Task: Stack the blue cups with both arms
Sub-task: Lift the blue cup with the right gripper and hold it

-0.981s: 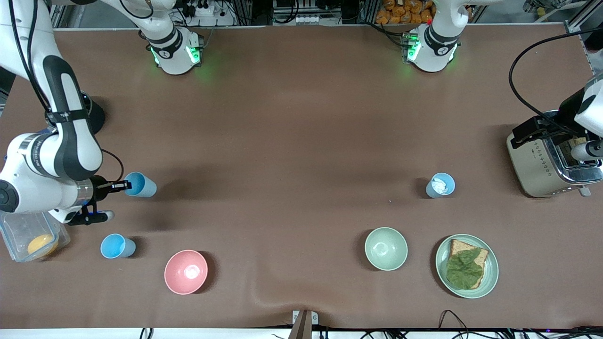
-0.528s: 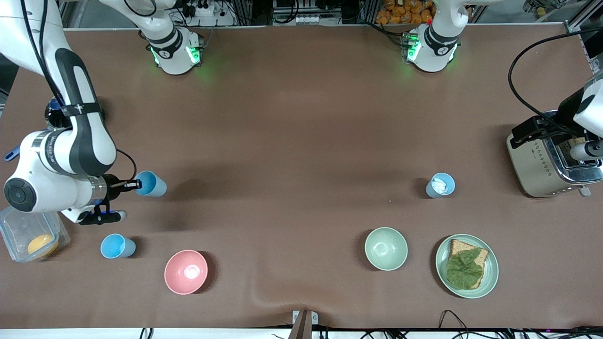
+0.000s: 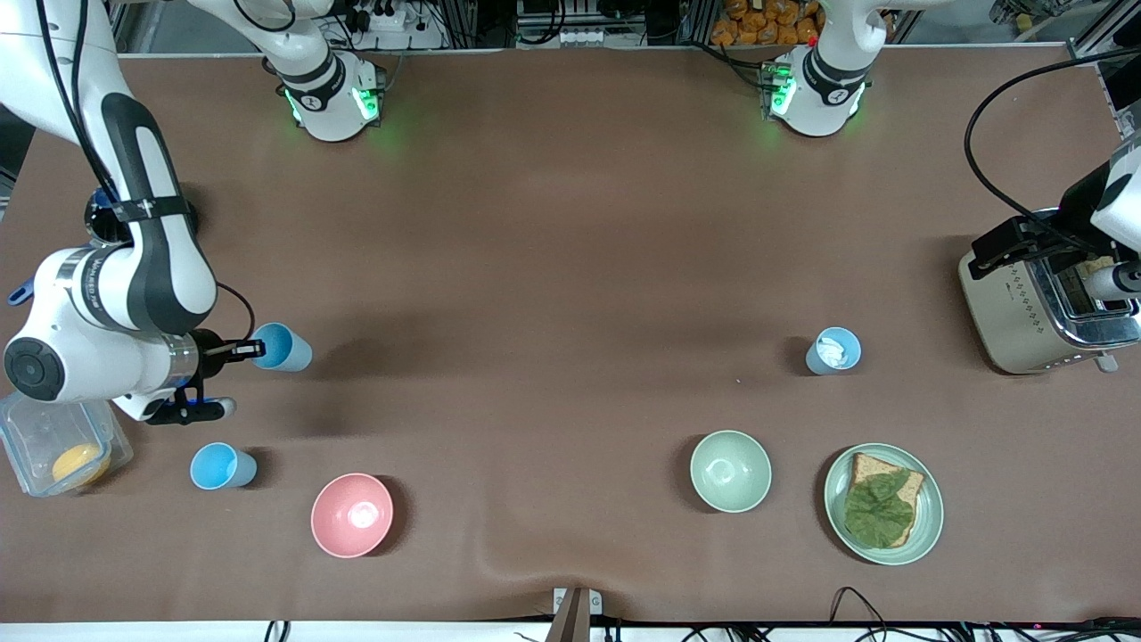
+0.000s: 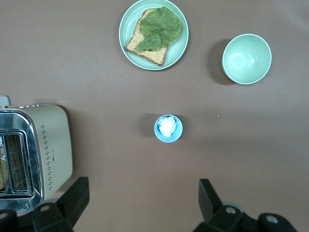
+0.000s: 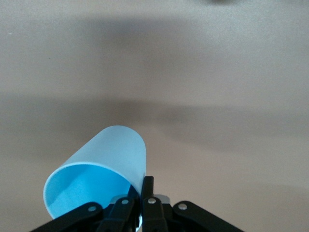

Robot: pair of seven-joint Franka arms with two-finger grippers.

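My right gripper (image 3: 252,350) is shut on the rim of a blue cup (image 3: 285,348), which hangs tilted on its side over the table at the right arm's end. In the right wrist view the fingers (image 5: 147,189) pinch the wall of that cup (image 5: 104,159). A second blue cup (image 3: 221,467) stands upright nearer the front camera. A third blue cup (image 3: 834,349), with something white inside, stands toward the left arm's end. My left gripper (image 4: 143,202) hangs open high above the table beside the toaster, with that third cup (image 4: 168,128) below it.
A pink bowl (image 3: 351,514) sits beside the second cup. A pale green bowl (image 3: 730,471) and a plate (image 3: 836,499) with bread and a lettuce leaf lie nearer the front camera than the third cup. A toaster (image 3: 1025,308) and a clear container (image 3: 31,432) stand at the table's ends.
My right arm carried the held cup a little toward the table's middle, then eased back slightly. The left arm has barely moved.
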